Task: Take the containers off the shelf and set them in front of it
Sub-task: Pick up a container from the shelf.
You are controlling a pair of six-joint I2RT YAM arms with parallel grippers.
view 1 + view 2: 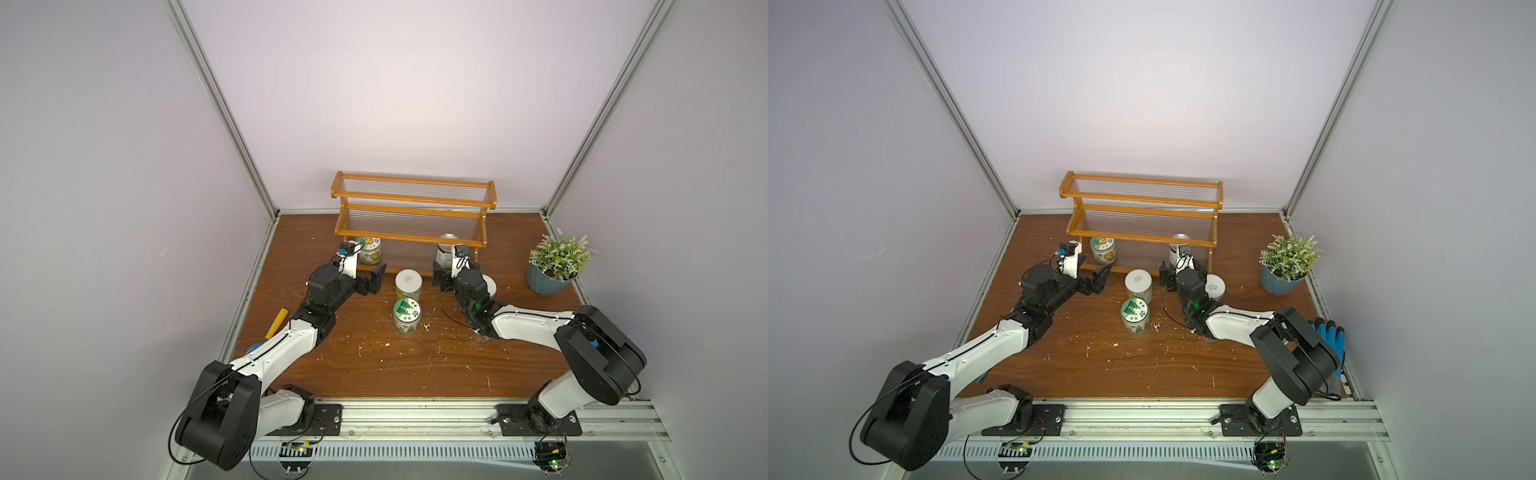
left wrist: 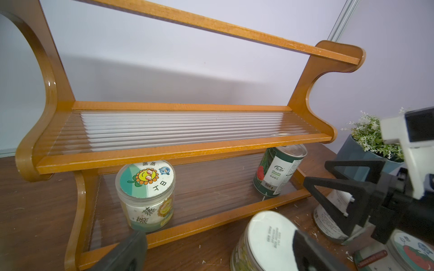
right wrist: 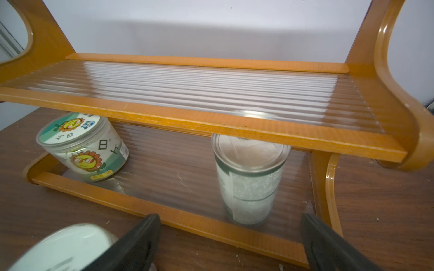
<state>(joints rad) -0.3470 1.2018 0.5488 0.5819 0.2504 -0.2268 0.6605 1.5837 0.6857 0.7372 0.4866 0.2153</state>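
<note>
Left gripper hangs low before the orange-brown wooden shelf with clear ribbed tiers, jaws wide and empty; the clear sunflower-label jar with a white lid stands upright at the left end of the bottom tier, a little off the gripper's line, so I judge a sideways shift comes before any closing. Centre, on the brown wood-grain table in front of the shelf: a plain white-lidded clear jar and a green-lidded clear jar, near each other; probably parked there to leave both approaches free. Right end of the bottom tier: the silver metal can, upright beneath the tier above; right gripper faces it squarely, jaws wide, empty, not touching; another white-lidded jar sits beside that arm. Upper tiers bare; two containers left to move.
</note>
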